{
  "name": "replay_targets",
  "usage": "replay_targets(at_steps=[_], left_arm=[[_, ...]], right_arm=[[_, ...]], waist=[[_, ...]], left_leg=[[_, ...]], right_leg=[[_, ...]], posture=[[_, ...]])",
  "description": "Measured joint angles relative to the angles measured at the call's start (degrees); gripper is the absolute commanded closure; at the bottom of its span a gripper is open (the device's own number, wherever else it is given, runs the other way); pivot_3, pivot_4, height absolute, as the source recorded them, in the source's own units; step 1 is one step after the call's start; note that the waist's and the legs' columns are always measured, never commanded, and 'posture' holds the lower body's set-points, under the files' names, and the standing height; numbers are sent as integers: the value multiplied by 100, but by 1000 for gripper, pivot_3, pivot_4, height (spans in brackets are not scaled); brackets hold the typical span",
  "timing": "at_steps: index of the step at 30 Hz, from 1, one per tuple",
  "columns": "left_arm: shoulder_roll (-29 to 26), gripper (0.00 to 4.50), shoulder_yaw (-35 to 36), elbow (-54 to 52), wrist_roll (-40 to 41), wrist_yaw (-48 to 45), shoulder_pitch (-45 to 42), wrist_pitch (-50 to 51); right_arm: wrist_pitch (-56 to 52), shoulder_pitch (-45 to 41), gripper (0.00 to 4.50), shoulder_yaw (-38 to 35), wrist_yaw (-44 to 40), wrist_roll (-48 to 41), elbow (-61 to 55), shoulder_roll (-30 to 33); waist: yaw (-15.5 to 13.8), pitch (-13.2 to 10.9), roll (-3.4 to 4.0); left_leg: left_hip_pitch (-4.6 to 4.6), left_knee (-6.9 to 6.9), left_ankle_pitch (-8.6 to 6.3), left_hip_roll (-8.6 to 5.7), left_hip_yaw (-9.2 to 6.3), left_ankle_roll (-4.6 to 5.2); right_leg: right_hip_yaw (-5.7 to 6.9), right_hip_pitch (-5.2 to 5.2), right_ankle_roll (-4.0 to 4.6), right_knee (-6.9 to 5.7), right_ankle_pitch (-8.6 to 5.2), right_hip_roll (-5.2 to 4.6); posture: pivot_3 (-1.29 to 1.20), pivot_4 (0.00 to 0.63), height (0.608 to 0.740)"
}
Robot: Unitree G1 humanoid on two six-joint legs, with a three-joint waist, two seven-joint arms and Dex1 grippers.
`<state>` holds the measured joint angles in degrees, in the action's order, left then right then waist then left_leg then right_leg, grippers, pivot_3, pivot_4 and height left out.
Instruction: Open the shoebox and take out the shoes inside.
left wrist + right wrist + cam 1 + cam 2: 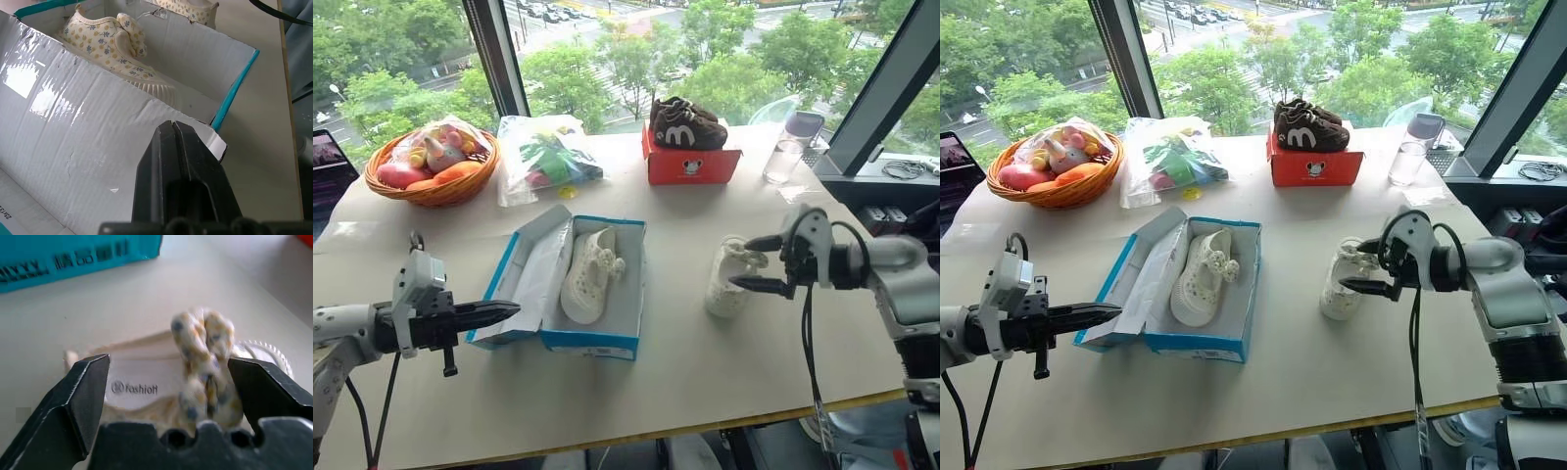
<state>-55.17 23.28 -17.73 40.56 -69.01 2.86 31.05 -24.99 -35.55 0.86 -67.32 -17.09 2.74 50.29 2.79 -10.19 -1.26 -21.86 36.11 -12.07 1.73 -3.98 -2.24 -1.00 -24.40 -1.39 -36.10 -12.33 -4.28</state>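
The blue shoebox (592, 343) lies open at the table's middle, its white-lined lid (533, 269) folded out to the left. One cream-white shoe (589, 276) lies inside it. The other shoe (729, 284) rests on the table to the right of the box. My right gripper (744, 264) is open, one finger on each side of that shoe's bumpy top (205, 342). My left gripper (509, 310) is shut on nothing, and its tips (172, 127) are at the lid's outer edge.
A red-orange box (690, 166) carrying dark brown shoes stands at the back. A wicker basket (431, 181) of toys and a plastic bag (543, 157) are at the back left. A clear cup (783, 157) stands at the back right, a laptop (328, 157) at the left edge.
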Motion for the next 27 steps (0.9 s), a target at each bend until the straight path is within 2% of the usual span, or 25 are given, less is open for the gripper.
replay_targets(at_steps=[4, 6, 11, 13, 17, 20, 27], left_arm=[[1, 4500, -26, 12, -5, -7, -23, -3], [2, 4500, -40, 53, -11, -7, -34, -3], [17, 4500, -69, 73, -19, 4, -72, -16], [34, 4500, -68, 70, -19, 13, -68, -17], [47, 4500, -53, 67, -20, 38, 7, -19], [55, 4500, -47, 49, -19, 59, 27, -24], [71, 4500, -30, 14, -16, 90, 83, -24]], right_arm=[[-264, -623, 54, -137, 131, -290, -687, -137], [-413, -769, 54, -42, 217, -401, -891, -427], [-765, -1159, 54, 815, 506, -541, -1308, -1604], [-771, -1172, 54, 1166, 610, -440, -1296, -1883], [-725, -1307, 54, 1706, 744, -10, -711, -2293], [-717, -1709, 54, 1882, 1020, 312, 112, -2688], [-357, -2053, 54, 2142, 1244, 1014, 1338, -3087]], waist=[[-29, 1, -2], [-32, 2, -4], [-18, 1, -3], [-32, 1, -2], [-61, 1, -3], [-33, 1, -3], [-27, 1, -3]], left_leg=[[0, -3, -2, 8, 0, 2], [-5, 1, -2, 6, 0, 2], [-3, 1, -2, 11, -1, 2], [-13, 3, -2, 8, -1, 2], [-16, 11, -2, 6, -1, 2], [-10, 11, -2, 12, -2, 2], [-19, 5, -2, 13, -2, 2]], right_leg=[[3, 1, 1, 3, -1, 6], [3, 1, 0, 4, 0, 5], [2, -4, 2, -4, 0, 9], [2, -9, 2, -1, 1, 6], [3, -9, 2, -3, 2, 5], [3, -9, 10, -8, 6, 13], [3, -18, 18, -4, 11, 15]], posture=[[0, 150, 740], [0, 150, 740], [0, 150, 740], [0, 150, 740], [0, 150, 740], [0, 150, 740], [0, 150, 740]])
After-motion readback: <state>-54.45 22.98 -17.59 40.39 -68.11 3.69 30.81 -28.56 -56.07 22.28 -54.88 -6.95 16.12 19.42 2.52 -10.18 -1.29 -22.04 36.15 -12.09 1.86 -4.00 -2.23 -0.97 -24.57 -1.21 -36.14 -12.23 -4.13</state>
